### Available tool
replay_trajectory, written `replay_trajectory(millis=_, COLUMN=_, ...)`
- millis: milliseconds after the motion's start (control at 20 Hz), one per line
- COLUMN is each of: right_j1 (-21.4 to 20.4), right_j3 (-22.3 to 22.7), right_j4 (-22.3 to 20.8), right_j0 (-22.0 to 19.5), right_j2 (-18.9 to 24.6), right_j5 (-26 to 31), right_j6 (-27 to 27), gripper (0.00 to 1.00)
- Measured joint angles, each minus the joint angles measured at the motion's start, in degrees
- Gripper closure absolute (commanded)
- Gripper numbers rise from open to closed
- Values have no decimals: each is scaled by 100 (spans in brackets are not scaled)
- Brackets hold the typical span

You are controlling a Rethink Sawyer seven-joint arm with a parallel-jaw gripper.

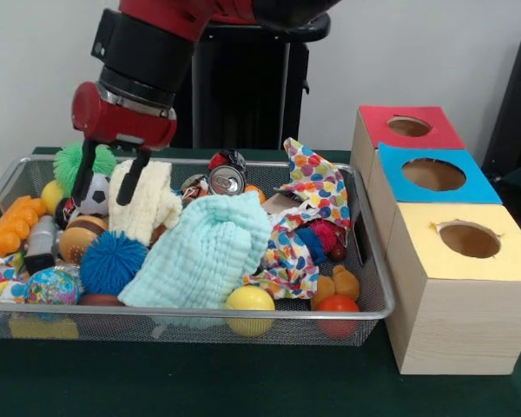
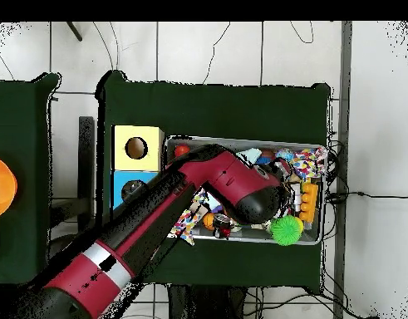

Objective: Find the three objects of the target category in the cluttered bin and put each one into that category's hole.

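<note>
My gripper (image 1: 110, 184) hangs open over the left back part of the wire bin (image 1: 375, 261). Its two black fingers (image 1: 86, 176) straddle a small soccer ball (image 1: 95, 195), with a green spiky ball (image 1: 72, 160) just behind and a cream knitted cloth (image 1: 149, 206) at the right finger. Whether the fingers touch the soccer ball I cannot tell. A blue spiky ball (image 1: 111, 261), a light blue cloth (image 1: 205, 254), a soda can (image 1: 228, 178) and a yellow ball (image 1: 250, 300) lie nearby. In the overhead view the arm (image 2: 232, 187) hides the gripper.
Three wooden boxes stand right of the bin, each with a round hole on top: red (image 1: 408, 127), blue (image 1: 434, 175), yellow (image 1: 469, 239). A polka-dot cloth (image 1: 317, 187), a red ball (image 1: 337, 305) and orange toys (image 1: 13, 222) also fill the bin. The green spiky ball (image 2: 286, 230) shows overhead.
</note>
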Motion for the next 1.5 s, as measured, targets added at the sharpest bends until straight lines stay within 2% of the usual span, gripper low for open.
replay_trajectory(millis=500, right_j1=143, right_j3=4, right_j4=-534, right_j0=-1, right_j2=-501, right_j5=-752, right_j6=0, gripper=0)
replay_trajectory(millis=1500, right_j1=137, right_j3=47, right_j4=-381, right_j0=-30, right_j2=-604, right_j5=-830, right_j6=8, gripper=0)
